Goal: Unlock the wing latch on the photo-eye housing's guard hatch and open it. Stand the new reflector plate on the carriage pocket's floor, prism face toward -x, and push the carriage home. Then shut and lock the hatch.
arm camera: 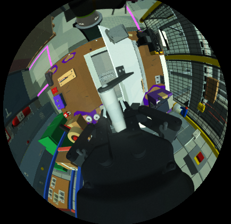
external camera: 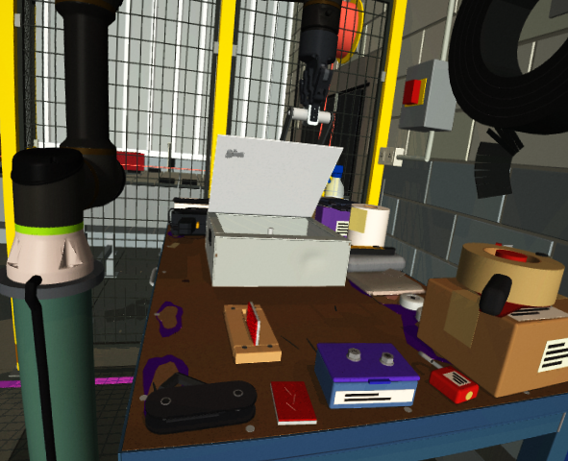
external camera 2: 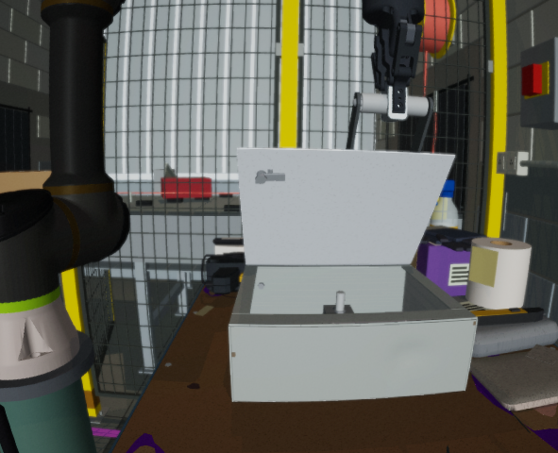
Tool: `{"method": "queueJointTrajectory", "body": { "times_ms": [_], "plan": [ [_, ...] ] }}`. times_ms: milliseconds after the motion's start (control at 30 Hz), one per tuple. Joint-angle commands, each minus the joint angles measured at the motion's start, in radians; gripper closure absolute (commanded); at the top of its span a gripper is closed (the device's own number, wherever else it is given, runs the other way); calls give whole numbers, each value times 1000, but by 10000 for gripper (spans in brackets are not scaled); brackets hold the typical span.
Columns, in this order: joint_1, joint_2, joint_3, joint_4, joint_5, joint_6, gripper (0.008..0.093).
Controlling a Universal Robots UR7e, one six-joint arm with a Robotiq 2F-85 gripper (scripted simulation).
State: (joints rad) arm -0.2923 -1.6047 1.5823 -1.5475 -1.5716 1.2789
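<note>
My gripper (external camera 2: 397, 105) hangs high above the far side of the housing. The hatch's white handle bar (external camera 2: 392, 104) is clamped in it near the middle, and two dark arms join the bar to the raised guard hatch (external camera 2: 340, 207). The hatch stands tilted up and back over the open grey photo-eye housing (external camera 2: 350, 336), with its wing latch (external camera 2: 269, 176) near the upper left corner. Inside, a small white post on a dark carriage (external camera 2: 339, 303) shows at the front wall. The red reflector plate (external camera: 253, 323) stands on edge in a wooden holder (external camera: 251, 335) on the table in front of the housing.
The wire-mesh fence with yellow posts (external camera 2: 289, 73) stands close behind my gripper. Right of the housing are a purple box (external camera 2: 444, 265) and a paper roll (external camera 2: 498, 270). Nearer the front edge lie a blue box (external camera: 366, 374), a red card (external camera: 293, 402) and a black case (external camera: 199, 404).
</note>
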Motion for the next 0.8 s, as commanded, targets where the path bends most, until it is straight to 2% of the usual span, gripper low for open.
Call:
{"method": "queueJointTrajectory", "body": {
  "times_ms": [0,767],
  "plan": [
    [6,-1,-6,5,1,6,934],
    [171,19,-127,105,1,171,934]
  ]
}}
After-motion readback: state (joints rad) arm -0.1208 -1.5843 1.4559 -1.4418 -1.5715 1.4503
